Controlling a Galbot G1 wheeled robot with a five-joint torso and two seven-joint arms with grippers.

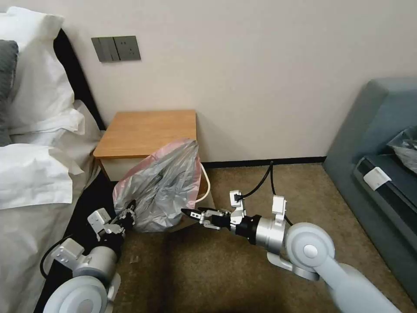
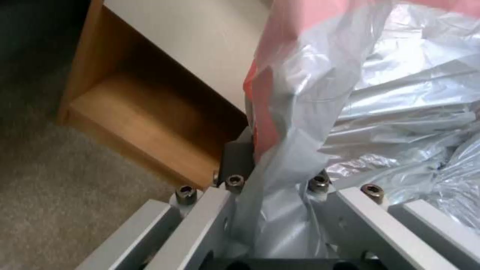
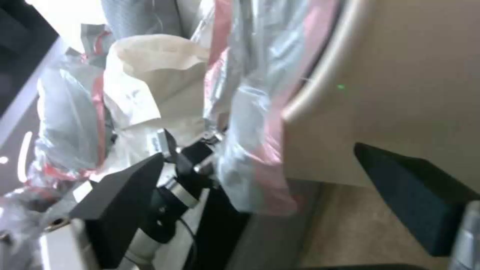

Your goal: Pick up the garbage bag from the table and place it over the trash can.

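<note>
The left gripper (image 1: 129, 211) pinches the pink-rimmed garbage bag (image 1: 163, 187) in front of the table (image 1: 147, 130), draped over the trash can (image 1: 206, 184), while the right gripper (image 1: 191, 214) spreads released beside the bin's wall

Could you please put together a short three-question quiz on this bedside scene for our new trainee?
1. True or false: the garbage bag lies flat on the table.
2. Which gripper is shut on the bag's edge? A left gripper; B right gripper.
3. What cream-coloured thing does the bag partly hide?

Key:
1. False: it is held up in front of the table.
2. A; the right one is open beside the bag.
3. The trash can.
</note>
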